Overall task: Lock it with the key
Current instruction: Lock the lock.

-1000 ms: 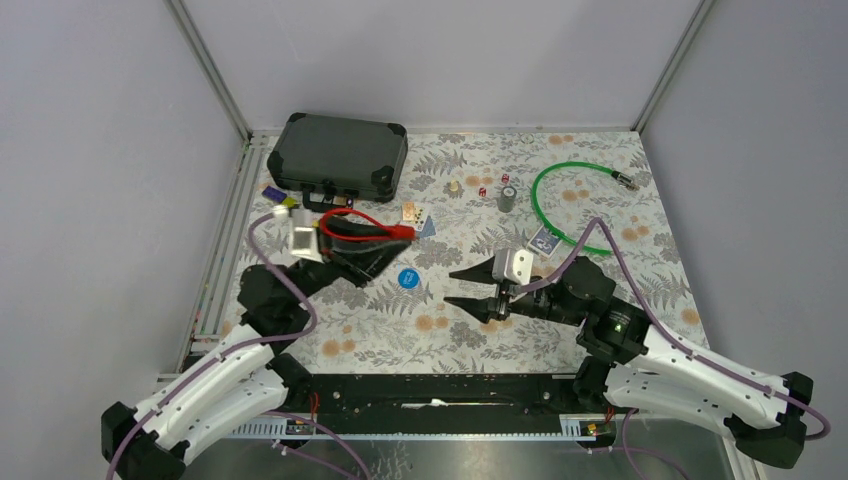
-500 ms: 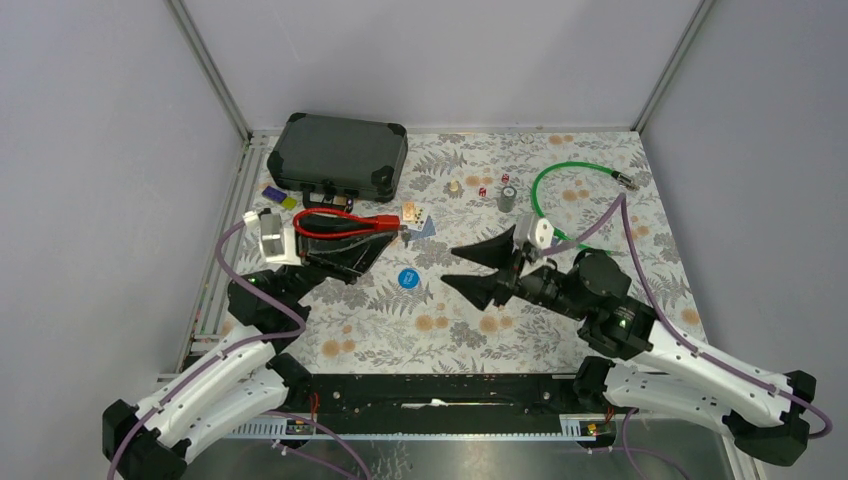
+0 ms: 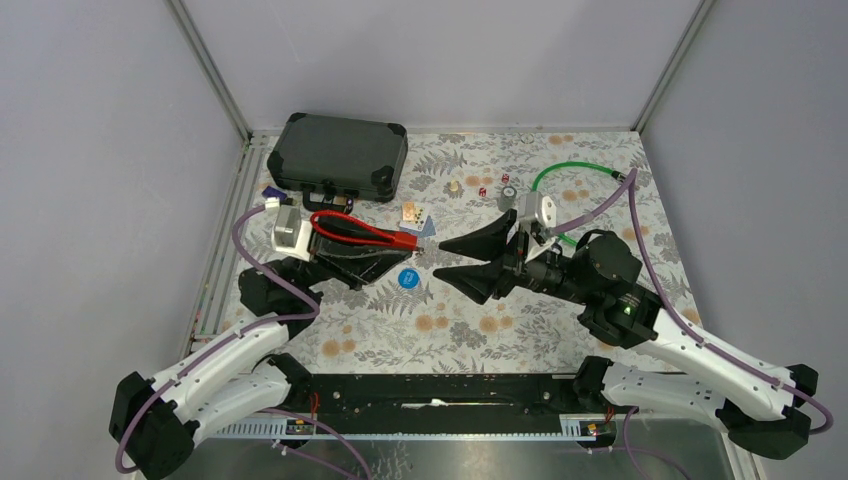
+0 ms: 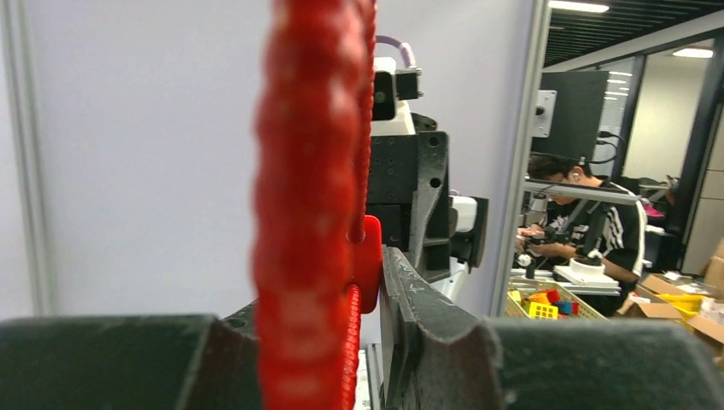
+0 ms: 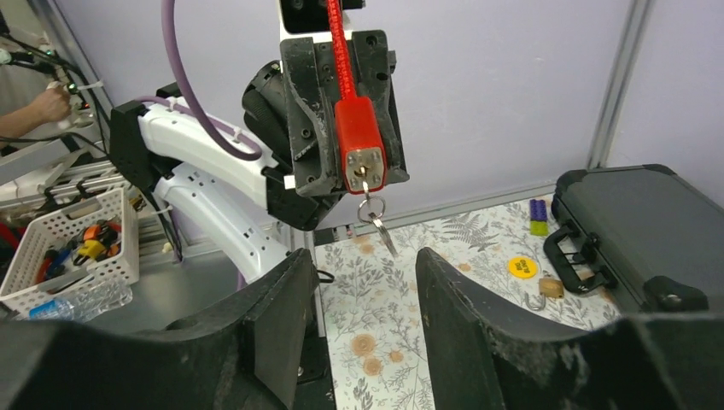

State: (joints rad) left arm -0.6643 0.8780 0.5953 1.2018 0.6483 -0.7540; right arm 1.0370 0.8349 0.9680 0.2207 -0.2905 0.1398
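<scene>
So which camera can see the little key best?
Right wrist: the key hangs from the red lock, facing the camera. From the top it's too tiny to see; the left wrist shows only blurry red cable.

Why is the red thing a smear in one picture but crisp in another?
Left wrist view: the red cable lock is too close to the lens, so blurred; right wrist view: farther off, it and its key look sharp; top view: even light, no glare.
</scene>
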